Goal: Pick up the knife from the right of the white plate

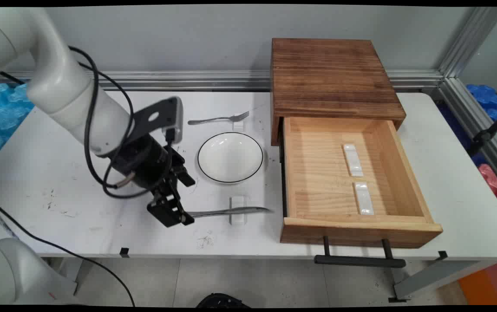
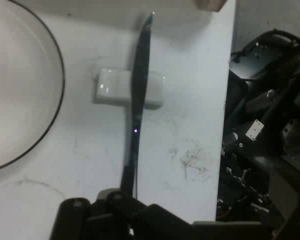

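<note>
While the knife [image 1: 231, 211] lies across a small white rest [image 1: 237, 209] on the counter [image 1: 57, 182], just nearer the camera than the white plate [image 1: 230, 157], the hand [image 1: 174, 215] is open above the tip of its handle, the end pointing away from the wooden drawer box [image 1: 335, 130]. Beyond the plate, a fork [image 1: 218, 119] lies on a second rest. The box's open drawer [image 1: 352, 182], on the plate's far side from the hand, holds two more white rests [image 1: 358, 177] in a line.
</note>
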Tool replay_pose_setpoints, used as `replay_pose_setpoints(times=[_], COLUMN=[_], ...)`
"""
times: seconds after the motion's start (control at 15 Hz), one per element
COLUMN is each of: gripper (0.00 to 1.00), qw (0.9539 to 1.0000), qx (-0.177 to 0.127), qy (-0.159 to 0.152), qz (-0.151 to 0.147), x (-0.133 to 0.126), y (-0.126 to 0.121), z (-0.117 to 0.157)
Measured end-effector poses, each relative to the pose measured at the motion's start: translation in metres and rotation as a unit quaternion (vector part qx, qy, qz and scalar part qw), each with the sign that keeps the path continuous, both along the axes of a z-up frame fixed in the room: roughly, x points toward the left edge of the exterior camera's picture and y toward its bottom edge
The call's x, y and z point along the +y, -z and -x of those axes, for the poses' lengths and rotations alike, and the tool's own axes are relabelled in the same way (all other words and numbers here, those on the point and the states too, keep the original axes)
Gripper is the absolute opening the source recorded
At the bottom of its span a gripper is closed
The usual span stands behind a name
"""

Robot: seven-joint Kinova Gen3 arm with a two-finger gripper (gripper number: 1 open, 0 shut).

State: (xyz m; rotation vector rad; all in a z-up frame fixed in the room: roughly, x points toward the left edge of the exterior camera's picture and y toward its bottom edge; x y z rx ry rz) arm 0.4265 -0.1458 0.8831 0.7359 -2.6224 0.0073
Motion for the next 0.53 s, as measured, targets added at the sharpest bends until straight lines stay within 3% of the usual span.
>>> replay_pose_setpoints(times=[0.53], gripper=[1.0], qw=[0.9999], qx=[-0.008], qy=[0.007], qz=[0.011], x=[-0.006], y=[0.039], z=[0.026])
